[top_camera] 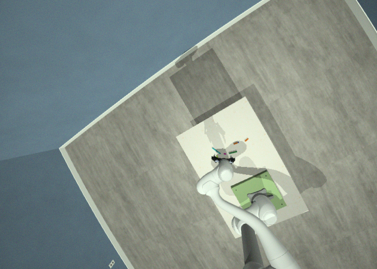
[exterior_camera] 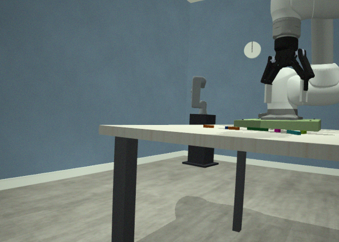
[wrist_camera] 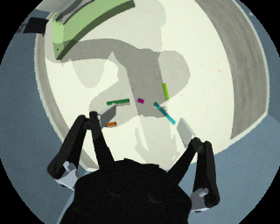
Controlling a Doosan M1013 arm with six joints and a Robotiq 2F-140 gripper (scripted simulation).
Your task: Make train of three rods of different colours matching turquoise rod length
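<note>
My tool (exterior_camera: pixel 285 95) is hanging wide open above the rods; the green base plate (exterior_camera: pixel 312 124) is blocking behind them.

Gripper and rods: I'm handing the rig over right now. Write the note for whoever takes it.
Gripper: open, empty, raised well above the table.
Rods: the blue rod lies end to end with an orange rod. The second orange rod lies apart. The green rod, magenta rod, turquoise rod and lime rod lie loose nearer the arm's base.
Done: blue and orange look joined.
Left: probably add lime in line to match turquoise, then check the gaps and spacing.
</note>
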